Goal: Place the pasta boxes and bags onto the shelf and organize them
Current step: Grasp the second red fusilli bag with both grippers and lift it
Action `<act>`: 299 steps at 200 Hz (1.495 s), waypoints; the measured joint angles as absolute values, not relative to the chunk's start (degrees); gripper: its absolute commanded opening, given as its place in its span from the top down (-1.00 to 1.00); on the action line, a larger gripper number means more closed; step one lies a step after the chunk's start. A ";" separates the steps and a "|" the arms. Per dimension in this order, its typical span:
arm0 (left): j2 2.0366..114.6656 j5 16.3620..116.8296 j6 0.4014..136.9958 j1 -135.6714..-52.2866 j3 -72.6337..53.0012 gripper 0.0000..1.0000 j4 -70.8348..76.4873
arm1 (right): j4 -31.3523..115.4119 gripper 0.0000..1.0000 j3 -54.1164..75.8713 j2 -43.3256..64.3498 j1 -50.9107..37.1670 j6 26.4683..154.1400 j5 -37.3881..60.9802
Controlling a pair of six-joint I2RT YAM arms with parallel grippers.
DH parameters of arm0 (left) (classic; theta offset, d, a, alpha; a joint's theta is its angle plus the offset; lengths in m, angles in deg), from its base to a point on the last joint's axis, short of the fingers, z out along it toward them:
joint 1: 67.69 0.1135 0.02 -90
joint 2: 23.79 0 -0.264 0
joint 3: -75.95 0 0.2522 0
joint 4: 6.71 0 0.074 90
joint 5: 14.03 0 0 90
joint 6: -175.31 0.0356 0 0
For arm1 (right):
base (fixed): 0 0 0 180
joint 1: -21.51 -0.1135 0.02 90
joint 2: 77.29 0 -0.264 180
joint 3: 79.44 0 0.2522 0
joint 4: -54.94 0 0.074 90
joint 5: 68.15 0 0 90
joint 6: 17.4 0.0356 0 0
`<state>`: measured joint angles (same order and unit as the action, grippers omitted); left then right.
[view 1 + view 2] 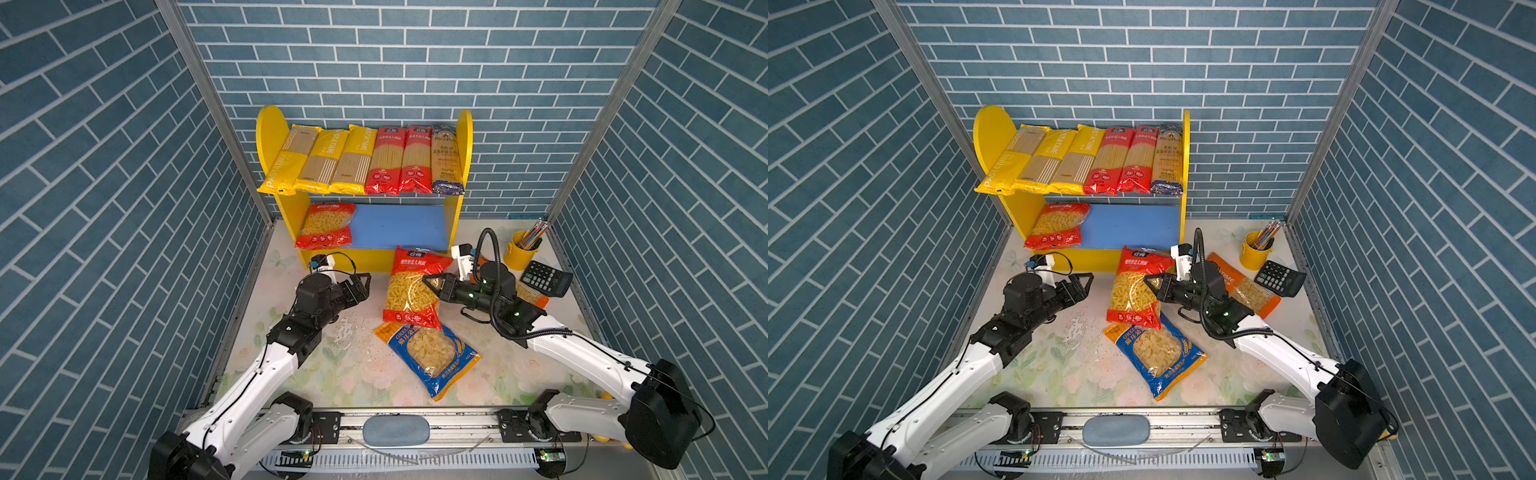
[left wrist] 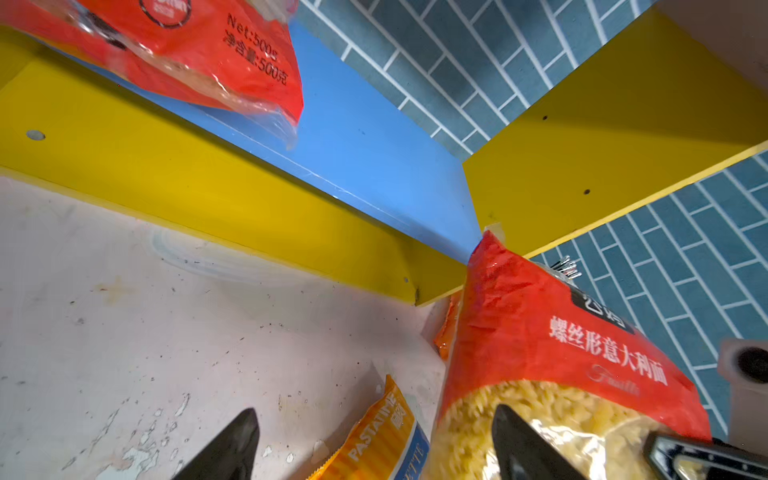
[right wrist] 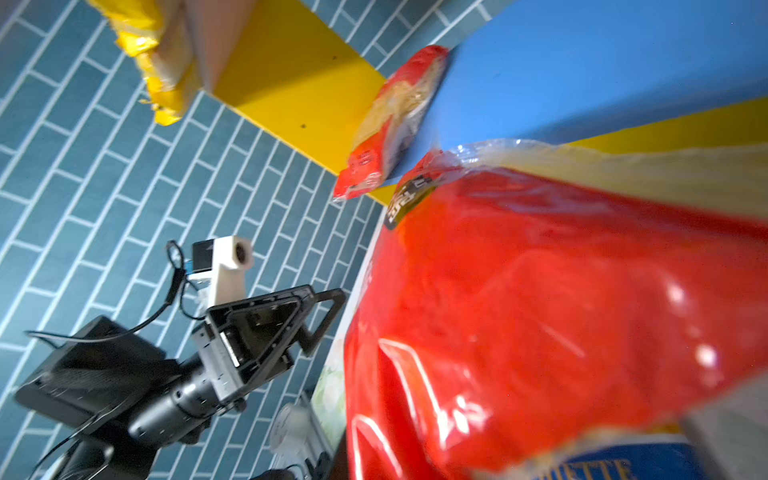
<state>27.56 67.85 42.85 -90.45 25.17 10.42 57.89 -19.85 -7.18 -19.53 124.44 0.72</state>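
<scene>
Blue brick-patterned walls [image 1: 104, 166] close in a worn, flower-printed tabletop [image 1: 291, 374]. At twelve o'clock stands the shelf [image 1: 272, 133]. Six long pasta packs [image 1: 361, 160] fill its top board, and one red bag [image 1: 328, 226] lies at the nine-o'clock end of the blue board. My left gripper [image 1: 365, 286], at nine o'clock, gapes wide and holds nothing. My right gripper [image 1: 427, 281], at three, is pinched onto the edge of the red spiral-pasta bag [image 1: 409, 291] at the centre. That bag's lower end overlaps a blue bag [image 1: 432, 357] at six.

red bag [image 1: 409, 291], yel. shelf [image 1: 270, 137], blue-brick wall [image 1: 415, 62]
</scene>
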 measured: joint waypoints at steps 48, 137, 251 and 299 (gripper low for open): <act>26.36 64.79 41.25 -90.43 27.55 -0.80 11.73 | 54.41 0.81 -19.83 2.43 -17.71 128.11 -3.21; 27.15 57.66 39.35 -90.58 38.68 -0.83 8.78 | 42.02 -0.19 -25.32 2.15 -11.24 129.42 -4.81; 45.96 49.31 31.70 -94.52 44.12 -0.80 -16.02 | 46.90 -0.60 -25.38 7.79 -16.62 133.40 1.75; 48.98 49.29 33.45 -94.56 40.95 -0.76 -17.20 | 48.27 -0.62 -25.40 7.85 -12.84 133.90 3.72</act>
